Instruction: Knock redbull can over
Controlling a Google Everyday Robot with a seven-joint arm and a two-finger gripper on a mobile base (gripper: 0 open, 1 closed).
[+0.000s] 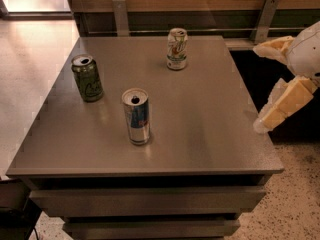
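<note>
The redbull can (pixel 136 116) is a slim blue-and-silver can standing upright near the middle front of the grey table (pixel 200 134). Its top is open. My gripper (pixel 257 87) hangs at the table's right edge, well to the right of the can and apart from it. Its two cream fingers are spread open and hold nothing: the upper finger (pixel 272 46) and the lower finger (pixel 282 106) point left toward the table.
A dark green can (pixel 87 77) stands upright at the left, behind the redbull can. A white can with green and red print (pixel 177 48) stands at the back middle. A wooden wall with metal brackets runs behind the table. Speckled floor lies at the right.
</note>
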